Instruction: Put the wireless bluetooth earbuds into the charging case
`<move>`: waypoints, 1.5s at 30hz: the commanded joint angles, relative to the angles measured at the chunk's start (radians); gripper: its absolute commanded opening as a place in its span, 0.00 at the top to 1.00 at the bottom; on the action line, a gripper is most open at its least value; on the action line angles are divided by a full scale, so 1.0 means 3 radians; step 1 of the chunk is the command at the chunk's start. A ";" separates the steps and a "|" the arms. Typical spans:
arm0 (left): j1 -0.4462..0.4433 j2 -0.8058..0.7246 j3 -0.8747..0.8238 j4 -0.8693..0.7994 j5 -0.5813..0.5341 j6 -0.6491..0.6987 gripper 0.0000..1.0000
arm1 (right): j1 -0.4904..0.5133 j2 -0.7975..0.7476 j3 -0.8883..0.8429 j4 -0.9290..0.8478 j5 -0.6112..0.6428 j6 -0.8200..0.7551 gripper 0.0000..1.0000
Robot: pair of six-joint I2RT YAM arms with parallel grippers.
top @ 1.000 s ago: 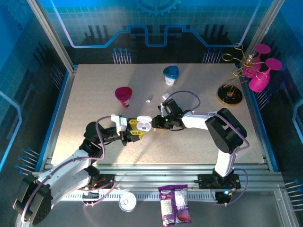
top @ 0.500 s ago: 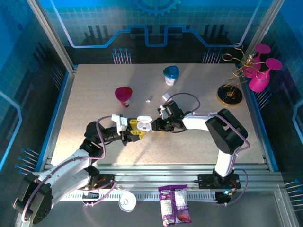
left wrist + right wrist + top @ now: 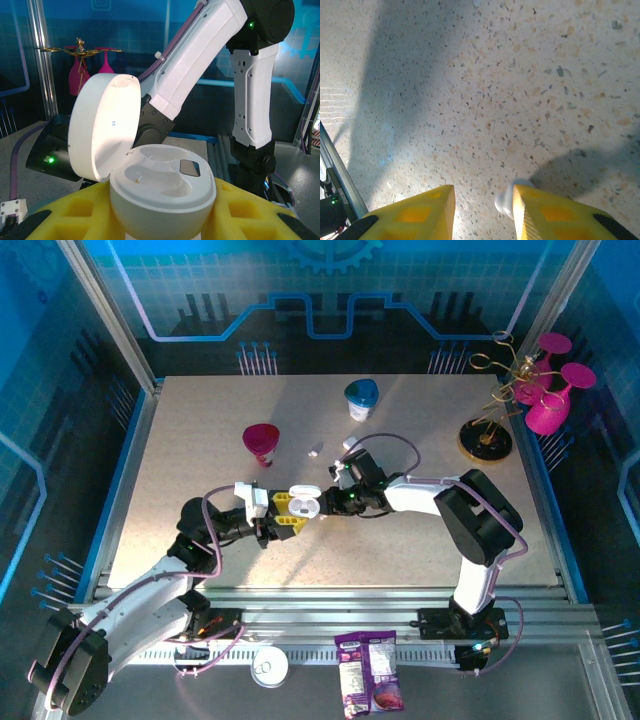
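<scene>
My left gripper [image 3: 287, 513] is shut on the white charging case [image 3: 303, 504], which it holds upright well above the table. In the left wrist view the case [image 3: 162, 187] sits between the yellow fingers [image 3: 250, 210]. Its lid [image 3: 102, 125] is swung open to the left and both wells are empty. My right gripper [image 3: 333, 504] hovers just right of the case, pointing down. Its jaws [image 3: 483, 210] stand apart. A small white earbud [image 3: 505, 202] rests against the inner side of the right finger, clear of the left finger. Two small white pieces [image 3: 314, 452] [image 3: 349, 443] lie on the table behind.
A magenta cup [image 3: 262, 440] stands behind the left gripper and a blue-green cup [image 3: 361, 397] sits further back. A gold stand [image 3: 487, 435] with magenta glasses [image 3: 548, 405] is at the back right. A snack bag [image 3: 369, 670] and a white lid [image 3: 268, 665] lie below the table's front rail.
My right gripper has shifted a little to the left, closer to the open case. The left arm and the case have stayed in place.
</scene>
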 commanded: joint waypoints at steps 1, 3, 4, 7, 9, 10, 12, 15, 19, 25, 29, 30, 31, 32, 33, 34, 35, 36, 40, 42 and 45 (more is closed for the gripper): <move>0.0013 -0.0046 -0.0037 0.0098 -0.0037 0.0036 0.75 | 0.0048 0.0102 0.0109 -0.0021 -0.0060 -0.0033 0.65; 0.0013 -0.0056 -0.0046 0.0101 -0.0042 0.0040 0.75 | 0.0059 0.0123 0.0132 -0.0051 -0.0050 -0.0043 0.65; 0.0013 -0.0058 -0.0044 0.0099 -0.0041 0.0041 0.75 | 0.0059 0.0125 0.0133 -0.0063 -0.0043 -0.0043 0.65; 0.0016 -0.0070 -0.0053 0.0089 -0.0046 0.0041 0.75 | 0.0070 0.0034 0.0087 -0.0062 0.0040 -0.0053 0.64; 0.0015 -0.0076 -0.0059 0.0077 -0.0055 0.0044 0.75 | 0.0069 -0.0049 0.0046 -0.0059 0.0069 -0.0071 0.62; 0.0011 -0.0074 -0.0062 0.0076 -0.0057 0.0049 0.75 | 0.0068 -0.0093 0.0027 -0.0059 0.0084 -0.0078 0.62; 0.0011 -0.0068 -0.0053 0.0081 -0.0054 0.0049 0.75 | 0.0065 -0.0170 -0.0018 -0.0041 0.0105 -0.0103 0.61; 0.0013 -0.0047 -0.0054 0.0107 -0.0046 0.0048 0.75 | 0.0055 -0.0201 -0.0043 -0.0037 0.0159 -0.0161 0.58; 0.0012 -0.0023 -0.0056 0.0148 -0.0037 0.0021 0.75 | 0.0028 -0.0055 0.0067 -0.0116 0.0035 -0.0258 0.54; 0.0012 -0.0049 -0.0053 0.0129 -0.0027 0.0001 0.75 | 0.0035 0.0158 0.0261 -0.0251 -0.0075 -0.0426 0.52; 0.0013 -0.0093 -0.0048 0.0055 -0.0039 0.0026 0.75 | 0.0036 0.0152 0.0217 -0.0285 -0.0136 -0.0486 0.54; 0.0013 -0.0099 -0.0049 0.0041 -0.0041 0.0033 0.75 | 0.0033 0.0136 0.0191 -0.0293 -0.0158 -0.0512 0.54; 0.0012 -0.0103 -0.0049 0.0038 -0.0045 0.0042 0.75 | 0.0033 0.0124 0.0177 -0.0310 -0.0182 -0.0540 0.54; 0.0014 -0.0097 -0.0051 0.0041 -0.0046 0.0048 0.75 | 0.0037 0.0117 0.0159 -0.0337 -0.0201 -0.0582 0.54; 0.0015 -0.0087 -0.0046 0.0041 -0.0044 0.0046 0.75 | 0.0039 0.0109 0.0139 -0.0367 -0.0213 -0.0622 0.54; 0.0016 -0.0078 -0.0042 0.0048 -0.0042 0.0046 0.75 | 0.0038 0.0101 0.0131 -0.0391 -0.0218 -0.0653 0.54; 0.0012 -0.0065 -0.0037 0.0058 -0.0039 0.0045 0.75 | 0.0038 0.0099 0.0116 -0.0418 -0.0222 -0.0683 0.54; 0.0015 -0.0054 -0.0033 0.0075 -0.0032 0.0038 0.75 | 0.0041 0.0087 0.0110 -0.0449 -0.0239 -0.0708 0.54; 0.0012 -0.0039 -0.0019 0.0088 -0.0023 0.0029 0.75 | 0.0054 0.0040 0.0074 -0.0488 -0.0245 -0.0751 0.54; 0.0013 -0.0038 -0.0014 0.0088 -0.0019 0.0024 0.75 | 0.0059 0.0011 0.0066 -0.0509 -0.0257 -0.0762 0.55; 0.0011 -0.0037 -0.0008 0.0089 -0.0016 0.0023 0.75 | 0.0079 0.0002 0.0061 -0.0521 -0.0268 -0.0767 0.56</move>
